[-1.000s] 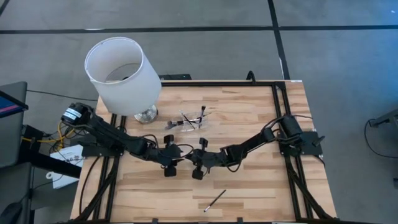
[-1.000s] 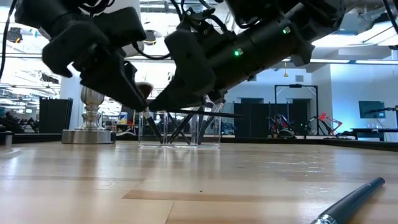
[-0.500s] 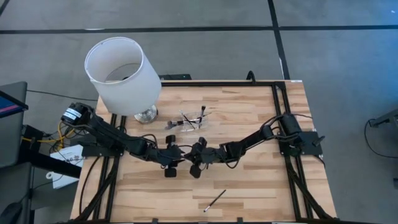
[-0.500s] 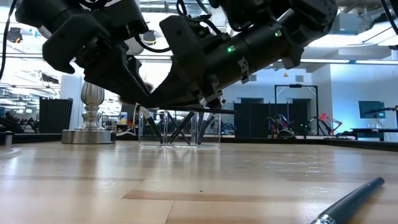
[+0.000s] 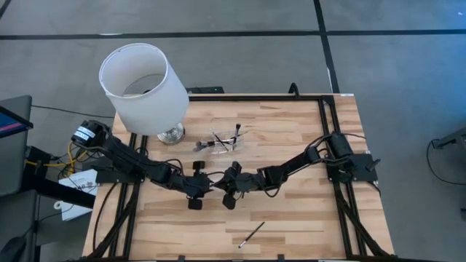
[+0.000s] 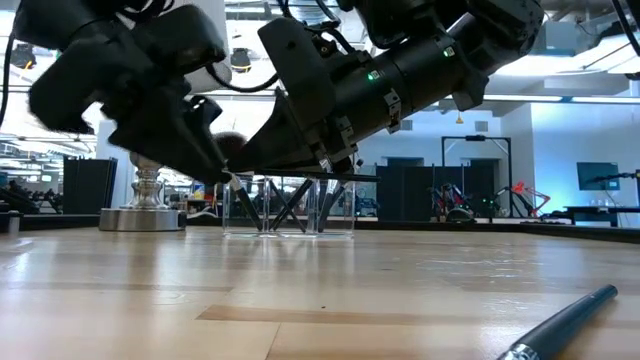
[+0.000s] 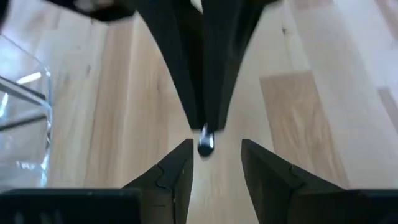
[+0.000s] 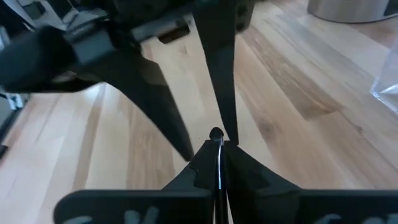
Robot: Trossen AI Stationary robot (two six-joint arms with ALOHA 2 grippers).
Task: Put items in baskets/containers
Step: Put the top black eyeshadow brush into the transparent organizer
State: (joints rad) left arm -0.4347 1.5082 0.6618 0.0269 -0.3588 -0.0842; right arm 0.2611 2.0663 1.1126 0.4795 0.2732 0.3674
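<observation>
Over the middle of the table my two grippers meet tip to tip. My right gripper (image 8: 217, 149) (image 5: 221, 182) is shut on a slim brush (image 8: 218, 167). The brush's end (image 7: 205, 144) pokes out past the fingertips. My left gripper (image 7: 214, 155) (image 5: 209, 183) is open, its fingers standing on either side of that end with a gap on each side. The clear holder (image 5: 222, 143) (image 6: 288, 205) stands farther back with several brushes leaning in it. One more brush (image 5: 252, 234) (image 6: 565, 325) lies flat near the table's front edge. My right gripper pinches the brush between its two fingers, and the brush lies along them. A short end (image 8: 216, 133) sticks out beyond the fingertips toward my left gripper. The fingers slant down from the table's right side. The brush is lifted clear of the table.
A big white lampshade (image 5: 143, 87) on a silver base (image 6: 147, 215) stands at the table's far left, close behind my left arm. Bare wood lies between the grippers and the front edge.
Both wrists have rolled a little while staying over the same spot. My right gripper edged slightly toward my left one, still holding the brush clear of the table.
</observation>
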